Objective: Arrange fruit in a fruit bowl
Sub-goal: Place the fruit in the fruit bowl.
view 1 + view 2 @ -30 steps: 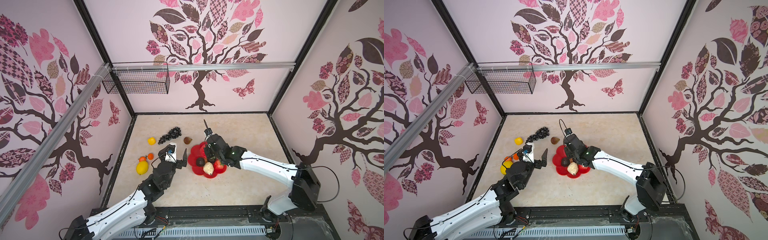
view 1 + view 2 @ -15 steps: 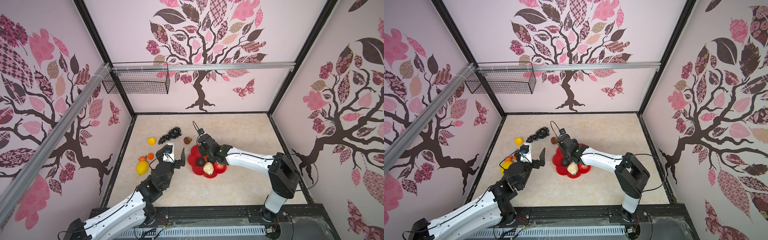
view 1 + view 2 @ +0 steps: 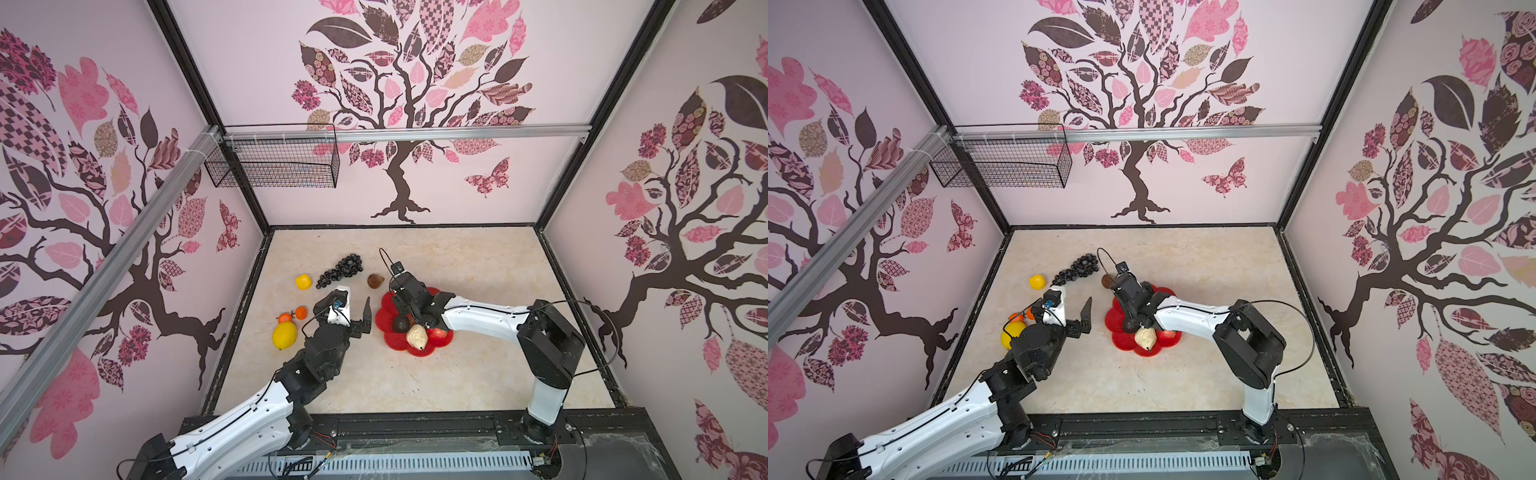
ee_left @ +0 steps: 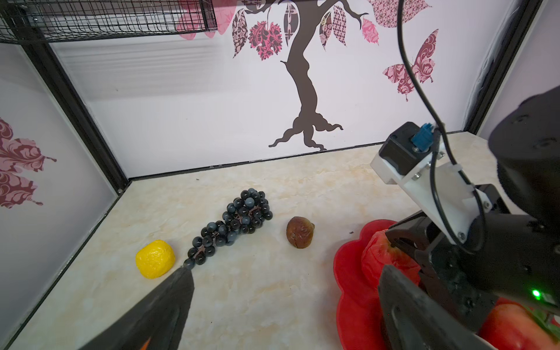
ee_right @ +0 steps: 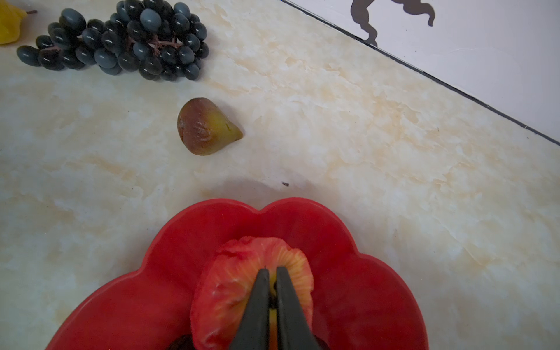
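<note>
The red flower-shaped fruit bowl [image 3: 384, 320] [image 3: 1116, 322] holds a dark avocado [image 3: 401, 324], a cream bumpy pear [image 3: 417, 336] and a red fruit [image 3: 438, 333]. My right gripper [image 5: 272, 269] is shut on the stem end of a red apple [image 5: 242, 285] [image 4: 378, 257], low over the bowl's far-left part [image 5: 194, 236]. In both top views the wrist hides that apple. My left gripper [image 4: 285, 272] [image 3: 353, 305] stands open and holds nothing, left of the bowl. Black grapes [image 3: 343, 270], a brown fig [image 3: 375, 281], a small lemon [image 3: 303, 281], a large lemon [image 3: 284, 335] and two oranges [image 3: 285, 318] lie on the table.
A black wire basket [image 3: 274, 166] hangs on the back wall's rail at the left. Walls close the table on three sides. The loose fruit lies left of and behind the bowl.
The right wrist has swung left over the bowl with the apple, and its elbow has folded in. The left arm has hardly moved.
</note>
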{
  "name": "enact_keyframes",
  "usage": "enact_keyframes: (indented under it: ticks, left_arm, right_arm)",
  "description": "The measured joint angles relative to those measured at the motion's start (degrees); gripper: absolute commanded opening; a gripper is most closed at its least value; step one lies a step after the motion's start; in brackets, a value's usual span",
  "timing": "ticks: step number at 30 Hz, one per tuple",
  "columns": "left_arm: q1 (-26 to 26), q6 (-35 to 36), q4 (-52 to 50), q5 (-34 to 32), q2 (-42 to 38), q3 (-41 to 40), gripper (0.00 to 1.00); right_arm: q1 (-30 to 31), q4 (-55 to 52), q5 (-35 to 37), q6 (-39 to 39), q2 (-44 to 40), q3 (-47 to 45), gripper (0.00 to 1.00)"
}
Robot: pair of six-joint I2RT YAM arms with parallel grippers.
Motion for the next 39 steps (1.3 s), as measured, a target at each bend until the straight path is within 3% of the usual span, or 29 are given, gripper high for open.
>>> enact_keyframes:
  ticks: [22, 31, 39]
  left_arm:
    - [0.0, 0.2, 0.0, 0.0, 0.0, 0.0, 0.98]
    - [0.0, 0.3, 0.0, 0.0, 0.0, 0.0, 0.98]
    - [0.0, 0.3, 0.0, -0.3, 0.0, 0.0, 0.98]
  right_arm:
    - [0.0, 0.9, 0.4, 0.9, 1.6, -3.1, 0.13]
    - [0.0, 1.6, -0.3, 1.4, 1.2, -3.9, 0.22]
    - [0.0, 1.1, -0.8, 2.2, 0.8, -4.0, 0.38]
